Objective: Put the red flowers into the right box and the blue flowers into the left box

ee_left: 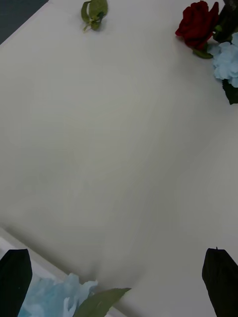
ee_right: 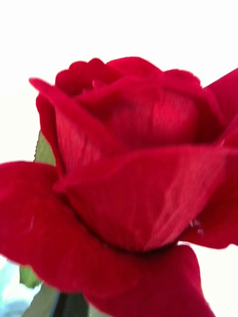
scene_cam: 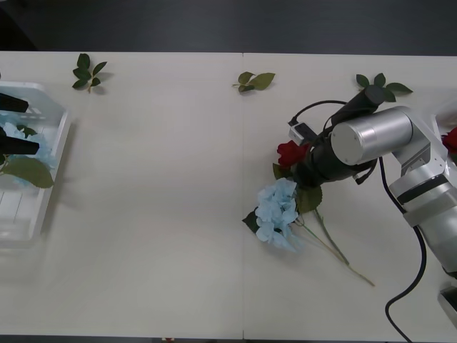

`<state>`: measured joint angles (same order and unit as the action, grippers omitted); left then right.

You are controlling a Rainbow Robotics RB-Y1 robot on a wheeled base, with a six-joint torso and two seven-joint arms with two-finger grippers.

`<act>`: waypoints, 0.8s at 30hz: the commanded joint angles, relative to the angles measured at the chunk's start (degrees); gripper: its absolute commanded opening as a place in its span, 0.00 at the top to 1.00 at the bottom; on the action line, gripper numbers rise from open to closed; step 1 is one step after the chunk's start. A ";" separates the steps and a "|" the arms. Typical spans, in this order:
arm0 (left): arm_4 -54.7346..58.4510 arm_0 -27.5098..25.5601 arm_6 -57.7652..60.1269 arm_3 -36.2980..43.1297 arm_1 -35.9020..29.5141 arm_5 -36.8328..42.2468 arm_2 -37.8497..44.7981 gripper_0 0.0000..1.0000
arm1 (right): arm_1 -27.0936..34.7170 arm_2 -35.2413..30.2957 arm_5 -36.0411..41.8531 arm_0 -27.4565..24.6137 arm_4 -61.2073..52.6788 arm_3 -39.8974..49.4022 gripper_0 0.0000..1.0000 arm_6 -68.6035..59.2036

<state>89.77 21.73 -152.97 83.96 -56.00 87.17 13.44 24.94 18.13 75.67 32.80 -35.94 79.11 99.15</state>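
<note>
A red rose (scene_cam: 290, 152) lies on the table right of centre, and my right gripper (scene_cam: 307, 161) is down over its stem end, close against the bloom. That rose (ee_right: 134, 163) looms large in the right wrist view. Just in front of it lies a pale-blue hydrangea (scene_cam: 277, 213) with its stems trailing to the right. My left gripper (scene_cam: 16, 125) hangs open over the left box (scene_cam: 61, 136), which holds a blue flower (ee_left: 54, 297) and a broad leaf (scene_cam: 28, 171). Another red bloom (scene_cam: 451, 139) sits at the far right edge beside a white rim (scene_cam: 444, 114).
Loose green leaf sprigs lie along the table's far side, one at the left (scene_cam: 88, 71), one in the middle (scene_cam: 255, 81) and one by the right arm (scene_cam: 382, 84). A black cable (scene_cam: 414, 286) hangs from the right arm.
</note>
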 commanded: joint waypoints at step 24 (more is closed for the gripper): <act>13.85 4.81 -2.03 5.51 -2.71 -5.08 -11.51 0.00 | 2.22 -3.72 0.27 1.74 -2.91 0.61 1.00 4.12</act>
<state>101.89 25.25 -152.97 89.28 -56.00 82.35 1.96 24.98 16.75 74.59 32.81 -38.29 77.02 99.83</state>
